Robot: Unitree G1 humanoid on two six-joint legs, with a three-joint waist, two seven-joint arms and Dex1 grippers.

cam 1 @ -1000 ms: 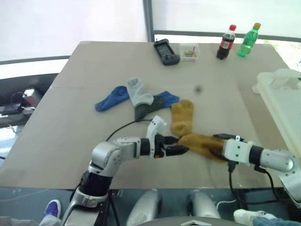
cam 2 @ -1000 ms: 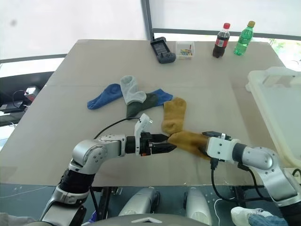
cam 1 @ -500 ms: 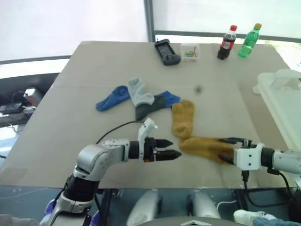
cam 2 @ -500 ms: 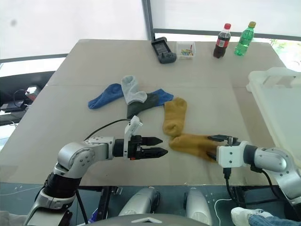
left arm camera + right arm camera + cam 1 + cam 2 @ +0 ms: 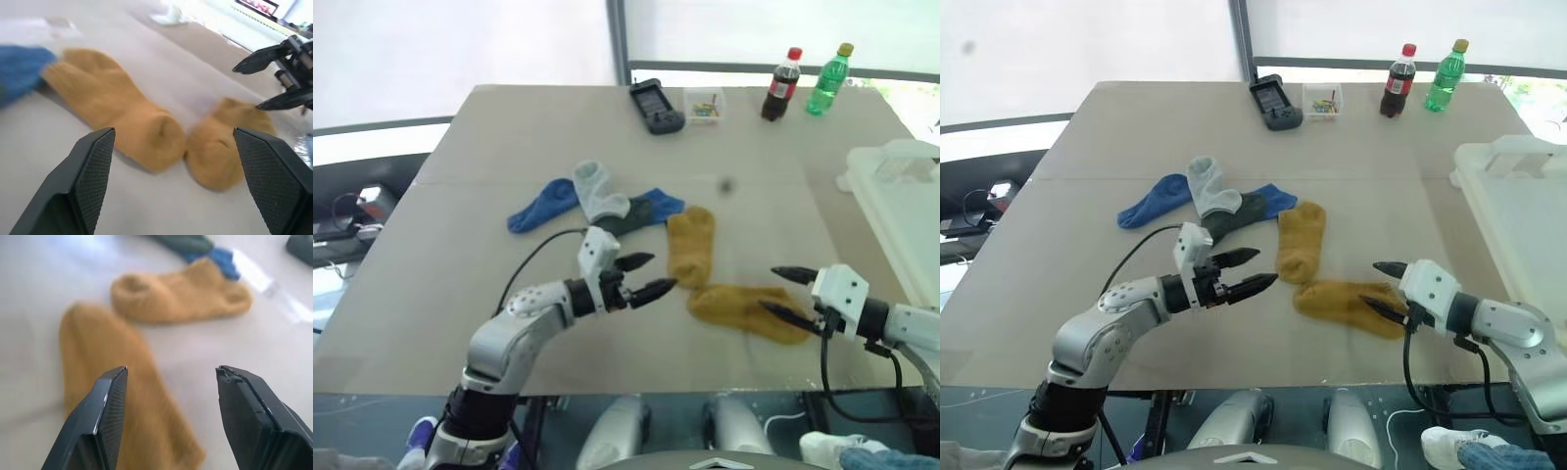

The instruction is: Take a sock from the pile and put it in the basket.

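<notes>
The left gripper (image 5: 1244, 271) and right gripper (image 5: 1377, 285) both hover with fingers spread and empty, either side of two mustard socks (image 5: 1344, 304) lying flat on the table (image 5: 1077, 196). The pile (image 5: 1214, 201) sits just beyond, the dark green sock (image 5: 1234, 217) partly covered by others. The basket (image 5: 1518, 211) is cut off at the right edge.

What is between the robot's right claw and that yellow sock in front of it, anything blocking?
Nothing visible. The right gripper hangs open just over the end of the near mustard sock, with only bare table around. From that sock to the white basket on the robot's right, the tabletop also looks free.
</notes>
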